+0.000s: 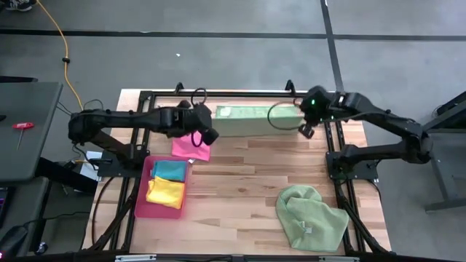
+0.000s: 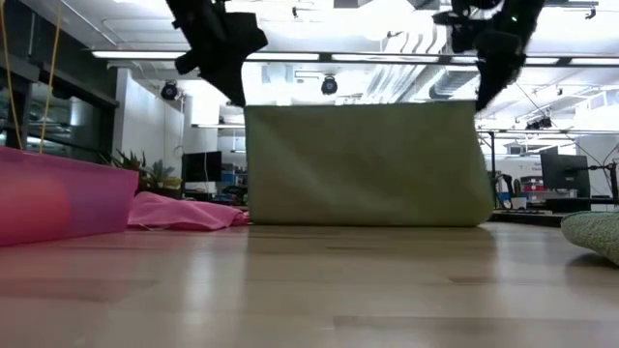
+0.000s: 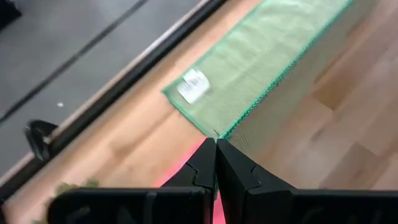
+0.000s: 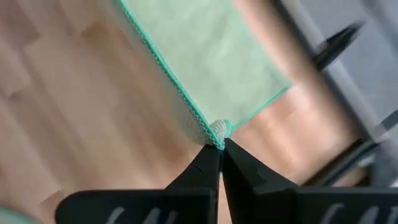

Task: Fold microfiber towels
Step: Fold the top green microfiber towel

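Wrist views show both jaws pinched tight on the top corners of a pale green towel, left gripper on one corner, right gripper on the other. Between them the towel hangs stretched flat, lower edge touching the desk right below the jaws. Just beside the left jaws lies a hot pink towel; a bit further out, a pink tray holds teal and yellow towels. Another pale green towel sits crumpled well away from the right jaws.
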Tool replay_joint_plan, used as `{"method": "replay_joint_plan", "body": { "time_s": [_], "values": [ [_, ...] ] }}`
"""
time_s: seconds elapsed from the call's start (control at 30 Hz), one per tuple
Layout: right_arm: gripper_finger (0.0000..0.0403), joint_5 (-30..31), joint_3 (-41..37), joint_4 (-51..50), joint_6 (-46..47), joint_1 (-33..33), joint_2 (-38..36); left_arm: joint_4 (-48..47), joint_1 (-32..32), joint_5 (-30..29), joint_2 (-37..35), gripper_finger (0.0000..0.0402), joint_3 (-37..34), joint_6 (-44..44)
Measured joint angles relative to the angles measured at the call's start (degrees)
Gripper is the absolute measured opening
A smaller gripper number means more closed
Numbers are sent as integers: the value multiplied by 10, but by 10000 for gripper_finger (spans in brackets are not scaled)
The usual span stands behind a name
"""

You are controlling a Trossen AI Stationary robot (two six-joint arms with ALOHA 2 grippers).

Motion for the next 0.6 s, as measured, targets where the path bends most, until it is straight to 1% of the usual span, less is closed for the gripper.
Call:
{"method": "replay_joint_plan", "body": {
  "time_s": [0.13, 0.27, 0.4, 0.47, 0.6],
  "values": [
    [0, -29, -66, 0, 84, 46, -21, 21, -29, 23, 0, 0, -32, -53],
    [0, -69, -108, 0, 162, 96, -35, 38, -64, 49, 0, 0, -65, -109],
    [0, -107, -125, 2, 227, 148, -36, 40, -103, 53, 0, 0, -86, -166],
    [0, -135, -127, 1, 254, 167, -35, 37, -118, 67, 0, 0, -90, -192],
    [0, -172, -127, -1, 289, 183, -36, 34, -125, 71, 0, 0, -86, -202]
  ]
}}
